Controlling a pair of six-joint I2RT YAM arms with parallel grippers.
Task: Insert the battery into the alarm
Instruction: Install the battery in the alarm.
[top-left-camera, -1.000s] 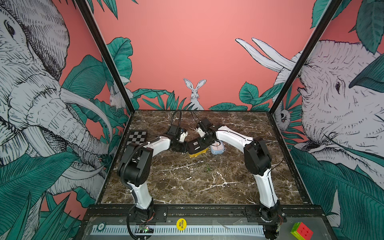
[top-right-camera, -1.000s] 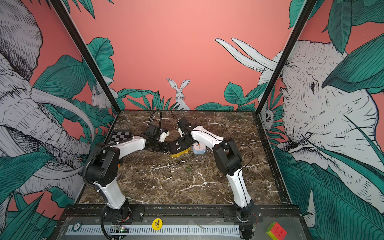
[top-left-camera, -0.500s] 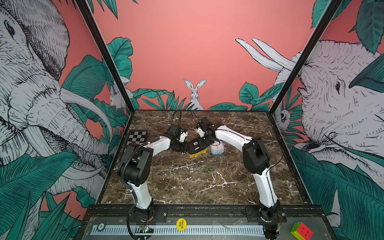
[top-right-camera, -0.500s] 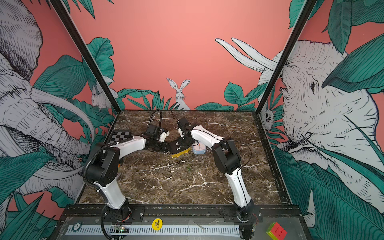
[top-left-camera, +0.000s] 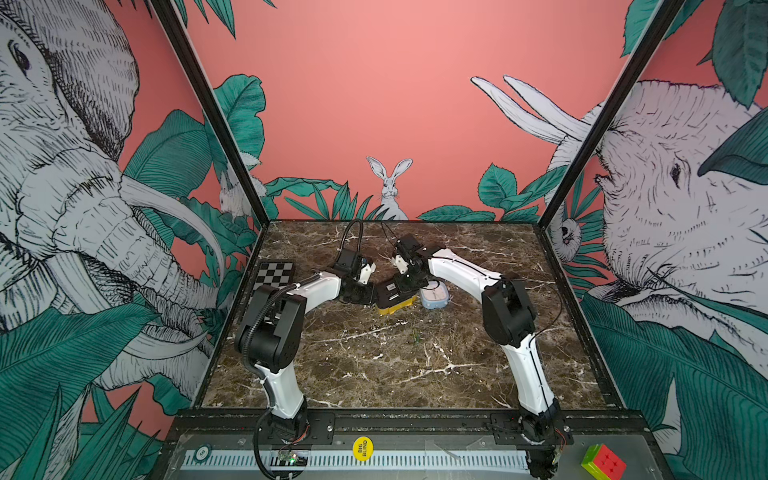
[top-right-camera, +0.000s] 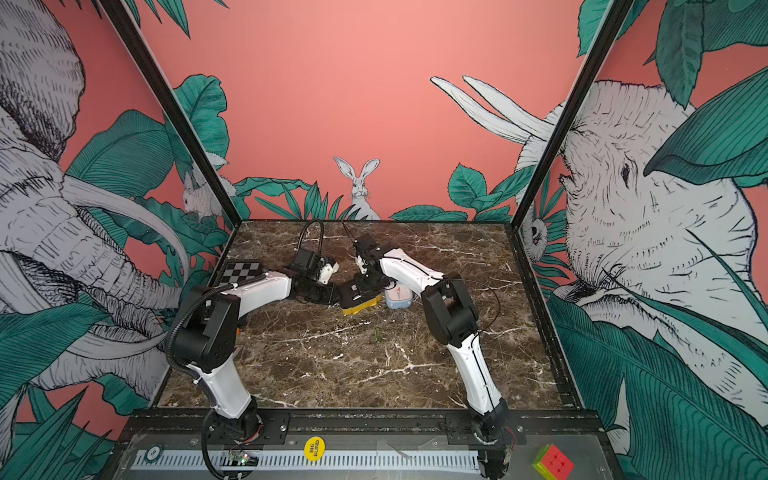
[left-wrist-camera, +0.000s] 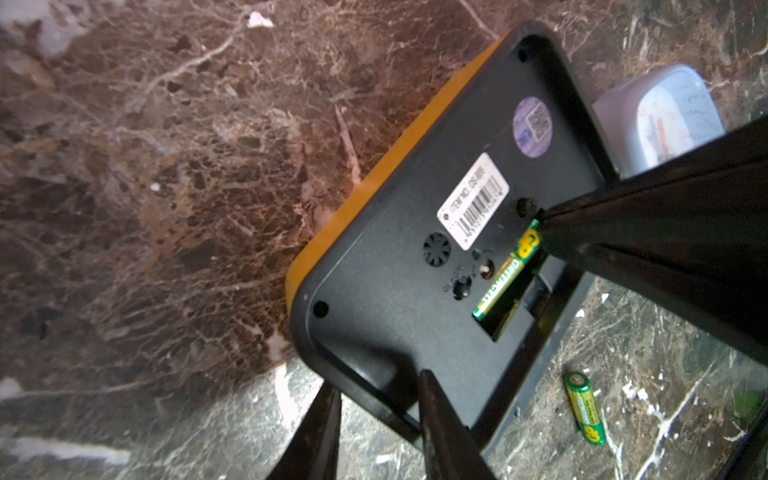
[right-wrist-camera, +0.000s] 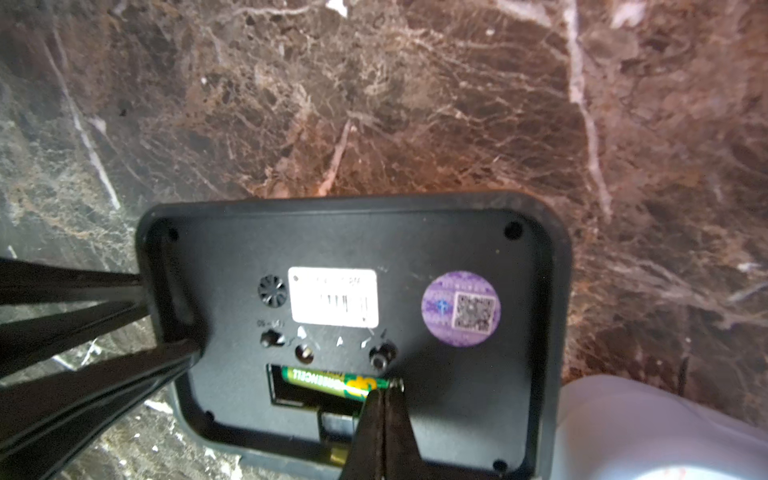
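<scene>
Left gripper (left-wrist-camera: 376, 386) clamps the alarm (left-wrist-camera: 449, 137) by its edge while the right gripper (right-wrist-camera: 384, 399) — jaws together, empty — bears on the battery (right-wrist-camera: 332, 384) lying in the open compartment (right-wrist-camera: 291, 395); a slipping tip could let it spring back out.

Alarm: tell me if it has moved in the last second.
No. The alarm lies just where it did beside the blue clock in both top views.

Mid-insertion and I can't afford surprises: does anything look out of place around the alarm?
Yes: a second battery lies loose on the marble table beside the alarm, not in the bay. The other battery sits in the bay, the shut right hand at one end; whether it is fully seated, I cannot tell.
</scene>
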